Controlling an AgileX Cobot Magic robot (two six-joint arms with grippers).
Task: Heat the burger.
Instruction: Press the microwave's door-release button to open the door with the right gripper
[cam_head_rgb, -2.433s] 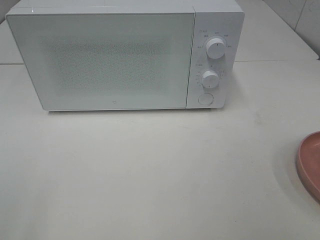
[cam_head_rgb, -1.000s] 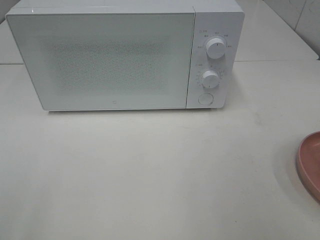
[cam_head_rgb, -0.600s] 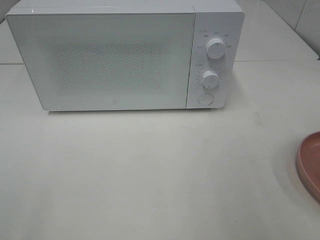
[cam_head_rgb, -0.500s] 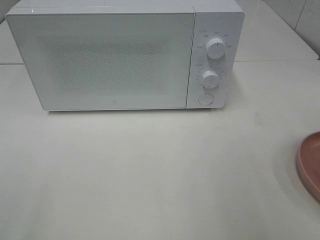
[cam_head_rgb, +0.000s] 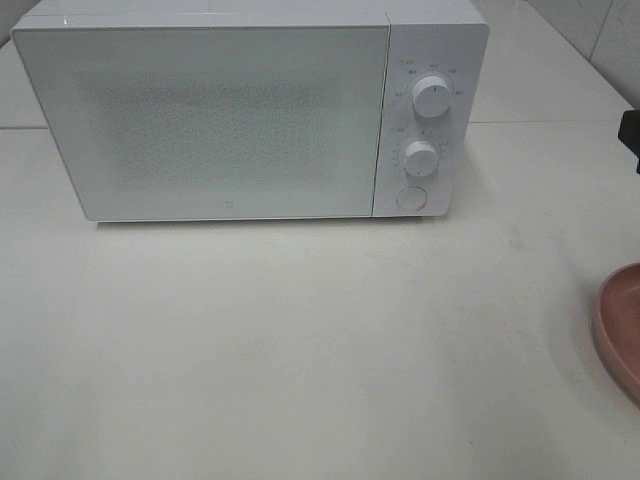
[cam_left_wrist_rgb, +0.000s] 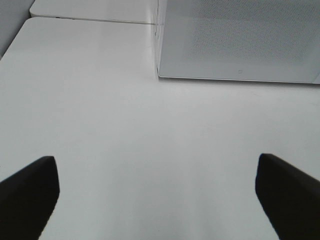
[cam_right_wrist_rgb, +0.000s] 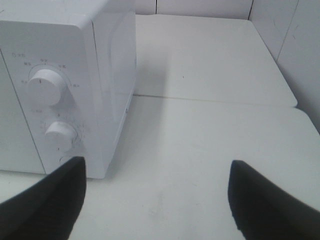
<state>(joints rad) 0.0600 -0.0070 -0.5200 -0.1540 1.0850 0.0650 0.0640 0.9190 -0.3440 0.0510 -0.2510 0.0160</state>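
A dark part of the right arm (cam_head_rgb: 631, 138) has just entered the high view's edge, beyond the pink plate (cam_head_rgb: 620, 335); I judge the reach is only beginning. The left gripper (cam_left_wrist_rgb: 157, 200) and right gripper (cam_right_wrist_rgb: 157, 200) both stand wide and empty. The microwave (cam_head_rgb: 250, 110) is shut, and the burger shows in no view.

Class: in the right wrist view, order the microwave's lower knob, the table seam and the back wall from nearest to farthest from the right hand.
1. Lower knob, on the front panel of the microwave, nearest the right hand.
2. Table seam, farther back beside the microwave.
3. Back wall, behind everything.
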